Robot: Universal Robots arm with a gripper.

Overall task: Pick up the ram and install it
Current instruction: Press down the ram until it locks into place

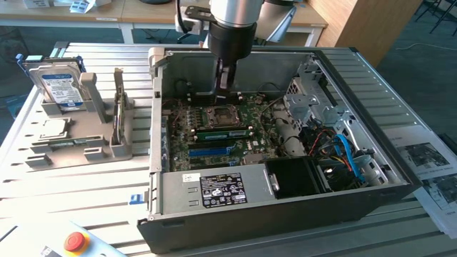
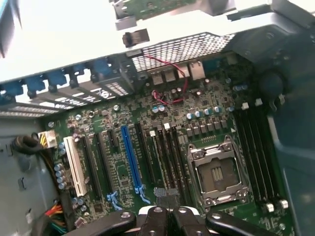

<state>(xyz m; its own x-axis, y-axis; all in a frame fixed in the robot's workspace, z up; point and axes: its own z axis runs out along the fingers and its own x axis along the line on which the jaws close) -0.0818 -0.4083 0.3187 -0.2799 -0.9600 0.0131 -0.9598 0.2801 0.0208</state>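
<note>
The open computer case (image 1: 160, 176) lies on its side on the table, its motherboard (image 1: 250, 120) facing up. A long green stick, the ram (image 1: 222, 134), stands on edge in a slot beside the CPU socket (image 1: 218, 115), near the blue slot (image 1: 211, 151). My gripper (image 1: 225, 85) hangs inside the case above the far side of the socket, shut, with nothing between its fingers. In the wrist view the shut gripper (image 2: 167, 216) is over the board, close to the empty CPU socket (image 2: 216, 172) and the black memory slots (image 2: 165, 152).
A grey fixture (image 1: 107, 150) at the exterior view's left holds a hard drive (image 1: 59, 87), a silver chip (image 1: 53, 128) and a thin upright board (image 1: 119, 101). Inside the case are the power supply (image 1: 214, 190), the drive cage (image 1: 314, 101) and cables (image 1: 343, 152). A red stop button (image 1: 75, 242) sits nearby.
</note>
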